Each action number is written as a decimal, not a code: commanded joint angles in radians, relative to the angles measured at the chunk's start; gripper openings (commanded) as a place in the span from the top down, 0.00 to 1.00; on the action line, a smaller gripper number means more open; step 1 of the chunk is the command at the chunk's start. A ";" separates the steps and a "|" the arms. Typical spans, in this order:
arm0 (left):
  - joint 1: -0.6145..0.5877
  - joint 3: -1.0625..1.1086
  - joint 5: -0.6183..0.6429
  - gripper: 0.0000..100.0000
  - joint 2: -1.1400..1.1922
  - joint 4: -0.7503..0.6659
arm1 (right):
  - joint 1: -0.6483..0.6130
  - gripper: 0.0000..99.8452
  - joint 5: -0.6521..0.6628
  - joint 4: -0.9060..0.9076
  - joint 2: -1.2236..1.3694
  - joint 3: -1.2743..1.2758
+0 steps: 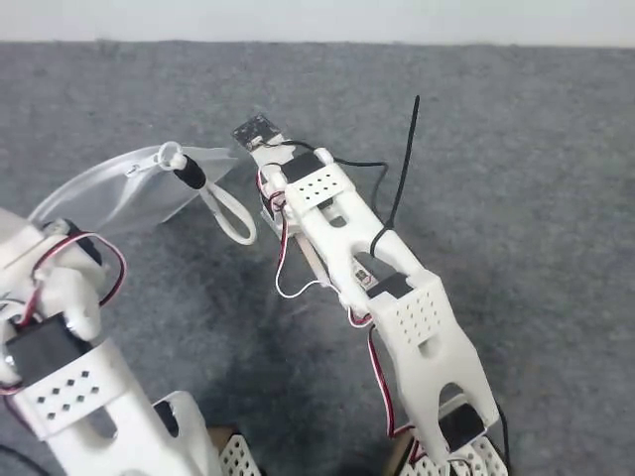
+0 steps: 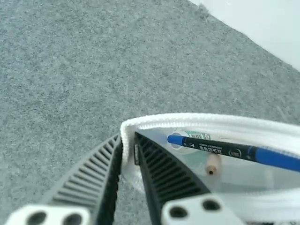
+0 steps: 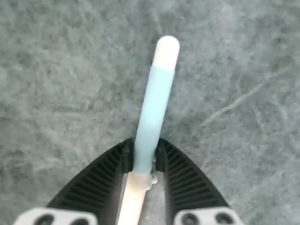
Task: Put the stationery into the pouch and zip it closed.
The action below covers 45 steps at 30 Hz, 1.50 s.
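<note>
Over carpet (image 2: 70,70), left gripper (image 2: 127,141) pinches pouch (image 2: 211,120) rim (right gripper (image 3: 144,144) clamps a pen (image 3: 157,93)).

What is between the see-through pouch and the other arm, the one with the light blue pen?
A white strap loop lies on the grey carpet between the pouch and the right arm, seen in the high view.

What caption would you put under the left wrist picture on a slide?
Left hand pinching the white zip edge of the pouch, a blue pen inside, grey carpet below.
</note>
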 commanded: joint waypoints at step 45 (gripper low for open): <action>0.244 -0.025 -0.028 0.99 0.009 -0.026 | 0.062 0.99 -0.086 0.420 -0.946 -0.005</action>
